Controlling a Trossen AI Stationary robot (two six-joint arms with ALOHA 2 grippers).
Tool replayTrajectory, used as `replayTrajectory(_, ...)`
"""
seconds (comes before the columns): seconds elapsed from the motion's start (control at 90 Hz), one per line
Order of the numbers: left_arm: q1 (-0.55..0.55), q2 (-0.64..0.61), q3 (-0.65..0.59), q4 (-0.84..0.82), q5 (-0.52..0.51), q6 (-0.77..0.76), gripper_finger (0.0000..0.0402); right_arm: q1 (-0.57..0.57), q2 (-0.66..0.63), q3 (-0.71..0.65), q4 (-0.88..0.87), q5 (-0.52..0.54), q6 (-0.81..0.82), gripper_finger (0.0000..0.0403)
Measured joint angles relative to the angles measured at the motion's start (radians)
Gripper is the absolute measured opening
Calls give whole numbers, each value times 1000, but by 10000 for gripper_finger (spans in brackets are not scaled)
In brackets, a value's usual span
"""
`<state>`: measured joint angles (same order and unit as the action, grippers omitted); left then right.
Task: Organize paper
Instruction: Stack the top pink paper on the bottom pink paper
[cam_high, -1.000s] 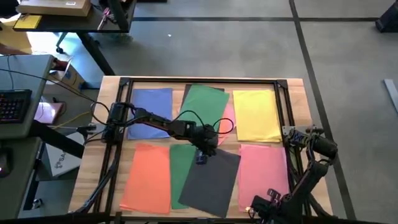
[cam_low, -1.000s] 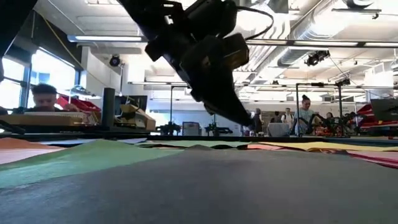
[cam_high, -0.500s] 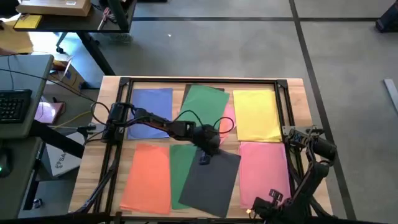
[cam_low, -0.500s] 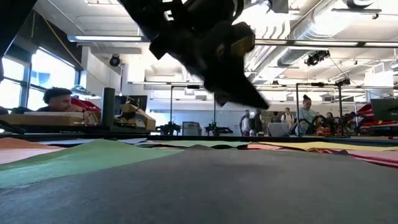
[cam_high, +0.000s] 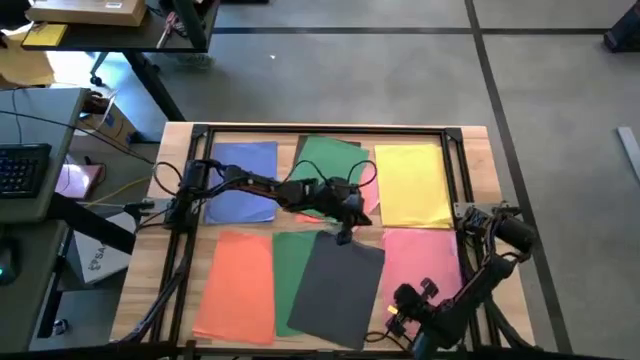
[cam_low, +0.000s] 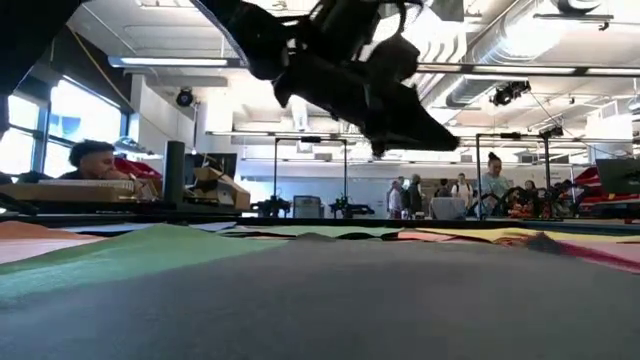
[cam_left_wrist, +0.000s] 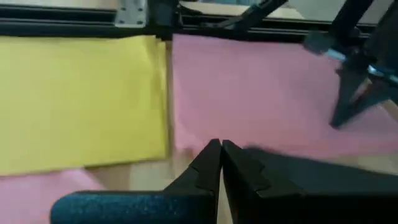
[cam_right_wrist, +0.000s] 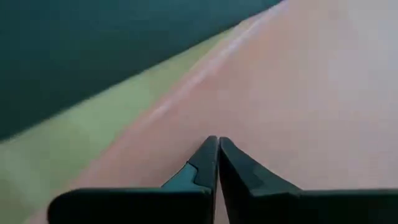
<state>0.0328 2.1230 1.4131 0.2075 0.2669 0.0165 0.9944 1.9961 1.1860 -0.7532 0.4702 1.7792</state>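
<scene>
The right gripper (cam_high: 392, 318) is seen at the table's near edge, fingers pressed together on nothing, with the grey sheet (cam_high: 335, 290) just beside it and a pink sheet (cam_high: 425, 265) beyond. The left gripper (cam_high: 345, 235), likewise closed and empty, is held above the grey sheet's far edge; the yellow sheet (cam_high: 412, 185) lies just past it, the green sheet (cam_high: 330, 165) and blue sheet (cam_high: 243, 178) behind it, the orange sheet (cam_high: 237, 285) well aside.

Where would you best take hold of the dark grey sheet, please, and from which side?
Probably at its far right corner, coming from above. The dark grey sheet lies flat and tilted, overlapping the green sheet on its left, so that edge is awkward. The far right corner sits over bare wood beside the pink sheet, and the left hand, fingers shut, hangs just beside it.
</scene>
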Motion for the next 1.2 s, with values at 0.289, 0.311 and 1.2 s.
replayTrajectory(0.289,-20,187,226,-109,-30,40,0,9,11,109,-180,-35,-3,0)
replayTrajectory(0.311,-20,193,237,-115,-39,40,0,10,11,122,-196,-34,-3,0)
replayTrajectory(1.2,9,387,406,-201,5,3,0,107,16,108,116,-247,95,0)
